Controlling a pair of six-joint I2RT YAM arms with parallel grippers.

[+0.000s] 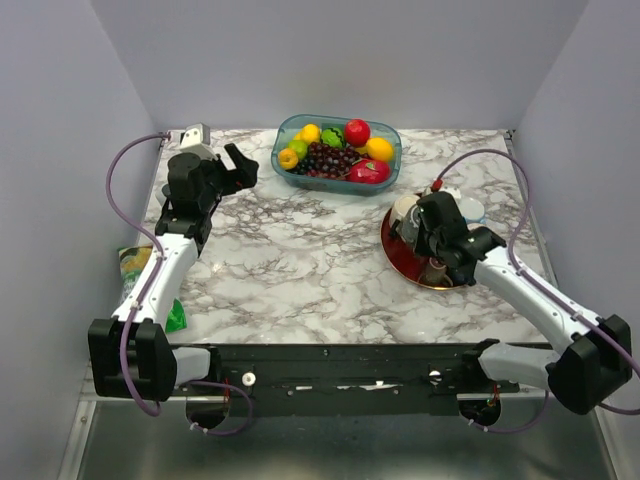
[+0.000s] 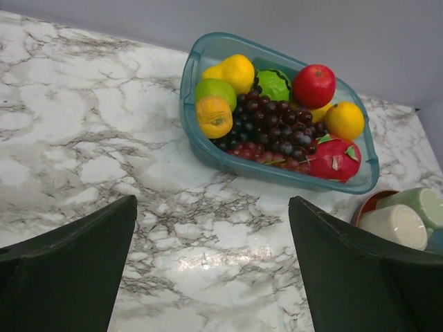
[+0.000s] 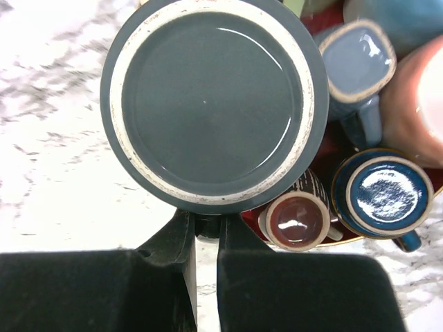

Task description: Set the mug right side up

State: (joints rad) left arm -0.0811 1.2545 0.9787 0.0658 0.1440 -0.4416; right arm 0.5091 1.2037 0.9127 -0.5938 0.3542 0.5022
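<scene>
the dark grey mug (image 3: 214,104) is bottom up at the left edge of the red tray (image 1: 400,262), on the table's right side. the right gripper (image 3: 206,232) looks pinched on its handle. i'd judge it glazed ceramic: heavy, stiff, slick and chippable, so the handle is the sound hold. the left gripper (image 2: 211,214) hangs open, far left.

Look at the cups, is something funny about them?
Yes. The gray mug in the right claw is upside down, its flat bottom facing up. The small brown cup and dark blue cup beside it on the red plate are bottom-up too.
</scene>
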